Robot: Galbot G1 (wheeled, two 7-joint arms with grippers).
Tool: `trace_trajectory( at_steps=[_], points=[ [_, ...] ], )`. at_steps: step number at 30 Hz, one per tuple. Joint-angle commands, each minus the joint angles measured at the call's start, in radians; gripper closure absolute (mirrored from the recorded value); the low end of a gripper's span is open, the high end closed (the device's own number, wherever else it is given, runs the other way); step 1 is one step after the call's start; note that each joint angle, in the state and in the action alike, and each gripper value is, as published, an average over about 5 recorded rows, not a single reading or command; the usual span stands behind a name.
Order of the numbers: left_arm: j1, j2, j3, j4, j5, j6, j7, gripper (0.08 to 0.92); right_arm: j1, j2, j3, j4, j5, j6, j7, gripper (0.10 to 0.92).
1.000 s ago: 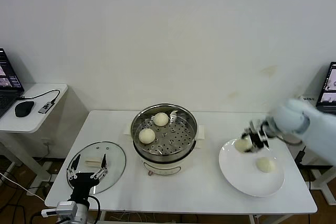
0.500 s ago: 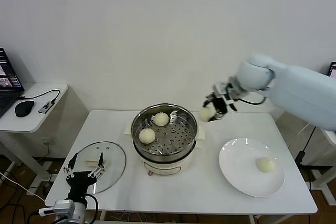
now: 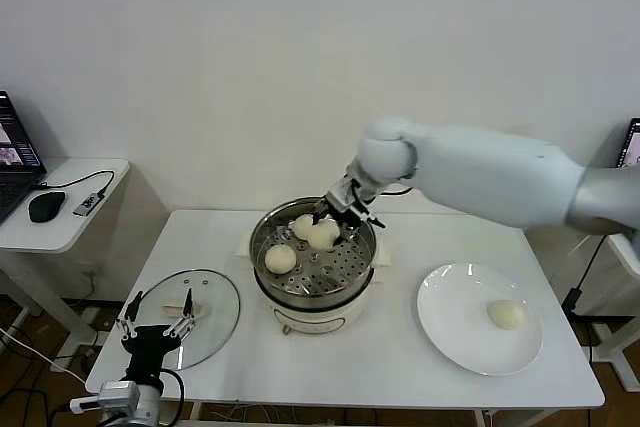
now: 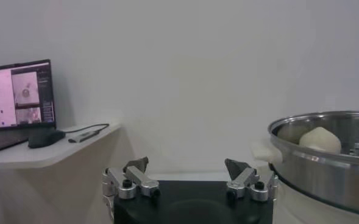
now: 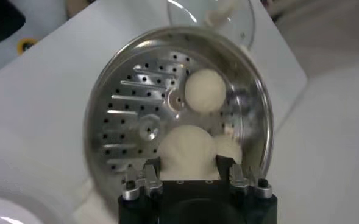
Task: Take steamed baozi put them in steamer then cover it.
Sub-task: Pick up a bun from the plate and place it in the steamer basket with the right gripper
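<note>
Lower left of the head view: the left gripper (image 3: 155, 325) hung with its fingers spread wide and nothing between them, just at the near edge of the cover (image 3: 185, 315), which lay flat on the table (image 3: 380, 357) with its cream handle up. This arm was idle; the lid step was not yet due.

Centre: the steamer (image 3: 313, 252) stood uncovered, two steamed baozi (image 3: 280, 259) resting on its perforated tray, one at the near left and one toward the back. The right gripper (image 3: 330, 227) was over the tray, its fingers clamped on either side of a third bun (image 5: 188, 152), shown plainly in the right wrist view.

Judgement: the step in hand was placing this bun. Done well, it would be lowered onto bare tray beside, not atop, the rear bun, and let go only once seated, the jaws parting gently so the soft dough neither sticks nor rolls. Room should be left for one more.

Lower right: the plate (image 3: 450, 332) held the fourth bun (image 3: 506, 314), still to be fetched.
</note>
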Motion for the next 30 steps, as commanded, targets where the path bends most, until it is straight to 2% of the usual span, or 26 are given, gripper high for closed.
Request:
trace_trajectory(
  at_steps=[1,25,30],
  points=[
    [0.002,-0.001,-0.003,-0.006,0.003,-0.003,-0.001,0.177,-0.043,0.129,-0.036,-0.075,-0.174,0.21,0.015,0.44],
    [0.004,-0.014,0.003,-0.01,0.012,-0.008,-0.002,0.177,-0.031,0.072,-0.082,0.004,-0.209,0.273,-0.059,0.439],
    [0.003,-0.017,0.005,-0.009,0.014,-0.008,-0.003,0.177,-0.033,0.064,-0.072,0.003,-0.195,0.279,-0.025,0.37]
  ],
)
